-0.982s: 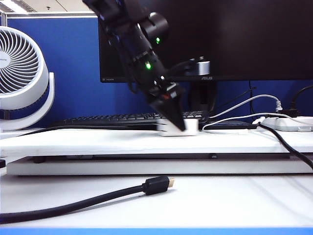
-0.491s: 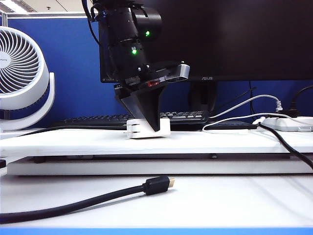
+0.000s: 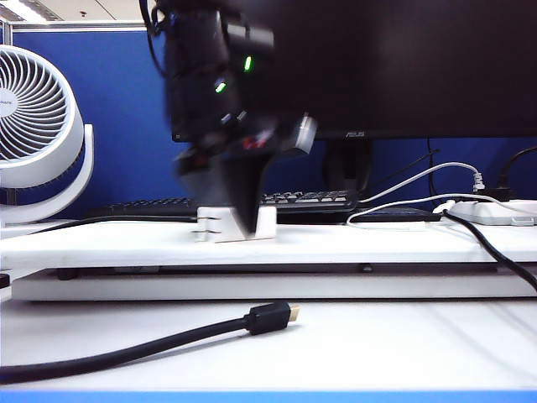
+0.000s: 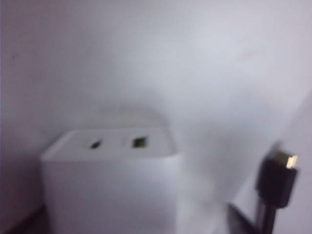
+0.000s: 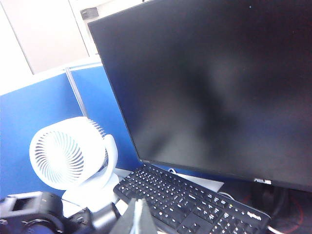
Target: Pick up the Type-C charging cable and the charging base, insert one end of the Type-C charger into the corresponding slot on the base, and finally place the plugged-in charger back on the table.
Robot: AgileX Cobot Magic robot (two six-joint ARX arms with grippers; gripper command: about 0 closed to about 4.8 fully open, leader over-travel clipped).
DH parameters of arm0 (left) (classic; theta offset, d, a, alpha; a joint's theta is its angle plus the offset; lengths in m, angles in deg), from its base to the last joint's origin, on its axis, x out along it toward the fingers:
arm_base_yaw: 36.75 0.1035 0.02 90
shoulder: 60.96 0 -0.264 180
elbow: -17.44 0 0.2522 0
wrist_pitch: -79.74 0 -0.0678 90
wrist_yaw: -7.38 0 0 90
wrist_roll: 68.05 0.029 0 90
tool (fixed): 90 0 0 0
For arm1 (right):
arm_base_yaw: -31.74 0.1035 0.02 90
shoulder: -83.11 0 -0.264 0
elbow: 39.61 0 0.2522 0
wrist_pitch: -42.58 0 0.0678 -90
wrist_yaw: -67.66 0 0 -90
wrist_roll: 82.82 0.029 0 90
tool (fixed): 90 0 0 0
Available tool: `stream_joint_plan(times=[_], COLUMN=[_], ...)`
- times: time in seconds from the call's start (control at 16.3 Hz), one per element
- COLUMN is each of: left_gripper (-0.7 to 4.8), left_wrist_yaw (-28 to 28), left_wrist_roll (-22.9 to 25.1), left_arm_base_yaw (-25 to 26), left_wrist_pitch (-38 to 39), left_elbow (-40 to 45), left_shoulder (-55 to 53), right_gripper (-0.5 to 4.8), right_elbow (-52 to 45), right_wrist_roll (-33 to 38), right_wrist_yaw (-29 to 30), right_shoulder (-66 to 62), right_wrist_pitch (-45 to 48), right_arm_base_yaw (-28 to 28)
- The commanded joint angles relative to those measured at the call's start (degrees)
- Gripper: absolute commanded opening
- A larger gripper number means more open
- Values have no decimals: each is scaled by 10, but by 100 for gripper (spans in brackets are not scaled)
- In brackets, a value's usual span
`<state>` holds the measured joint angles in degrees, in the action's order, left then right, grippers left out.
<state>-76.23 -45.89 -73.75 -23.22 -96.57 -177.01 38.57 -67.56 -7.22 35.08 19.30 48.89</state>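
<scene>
Shifted left along the slab (image 3: 377, 243) with the base (image 3: 235, 227); left gripper (image 3: 239, 220) now released, astride it; right gripper clenched, unseen.

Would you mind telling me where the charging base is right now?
In the exterior view, the charging base sits left of centre on the raised slab, before the keyboard.

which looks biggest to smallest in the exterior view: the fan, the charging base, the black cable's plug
1. fan, by far the largest, though cut off at the picture's edge.
2. charging base, partly hidden behind the left claw.
3. black cable's plug, smallest even though it lies nearer the camera.
</scene>
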Motion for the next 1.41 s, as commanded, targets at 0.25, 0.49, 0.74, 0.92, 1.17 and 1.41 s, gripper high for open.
stream_joint_plan(times=[0.25,0.49,0.74,0.92,1.17,1.41], left_gripper=[434,426,426,426,426,420], left_wrist_yaw=[-27,-27,-27,-27,-23,-10], left_wrist_roll=[1,1,1,0,1,0], left_arm_base_yaw=[0,-1,-1,-1,-1,-1], left_wrist_pitch=[1,-2,-4,-4,-9,-12], left_elbow=[3,0,-20,-20,-20,-20], left_shoulder=[-3,-3,-3,-4,-12,-16], right_gripper=[-1,-1,-1,-1,-1,-1], right_elbow=[2,2,2,2,2,2], right_wrist_roll=[2,2,2,2,2,2], right_wrist_yaw=[5,5,5,5,5,5], right_shoulder=[2,2,1,1,2,2], right_wrist_pitch=[-14,-14,-14,-14,-14,-14], right_arm_base_yaw=[1,1,1,1,1,1])
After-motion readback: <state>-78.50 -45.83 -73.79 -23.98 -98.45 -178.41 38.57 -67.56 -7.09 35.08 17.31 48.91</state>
